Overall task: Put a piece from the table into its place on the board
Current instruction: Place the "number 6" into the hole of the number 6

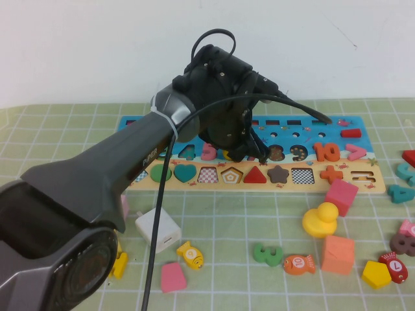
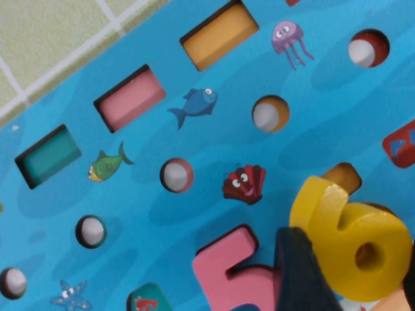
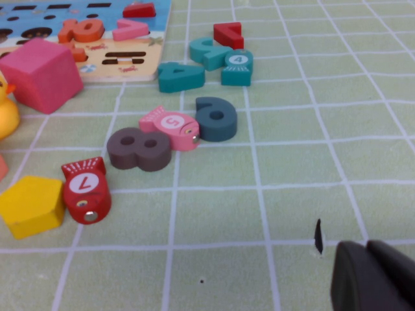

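Left gripper (image 1: 249, 150): over the blue upper part of the board (image 1: 363, 139), at the number row; its fingers (image 2: 301, 272) stand partly apart and clamp the yellow 6 (image 2: 353, 243) between them. The 6 is tilted, well above the board, beside the pink 5 (image 2: 230, 269) seated in the row.

Right gripper (image 3: 373, 278): only a dark tip shows, high over the green checked mat (image 3: 292, 194), well apart from the board; whether it is open cannot be told, and nothing is seen in it.

Near the board on the mat: yellow duck (image 1: 320, 220), pink cube (image 1: 341, 196), green 3 (image 1: 267, 254).
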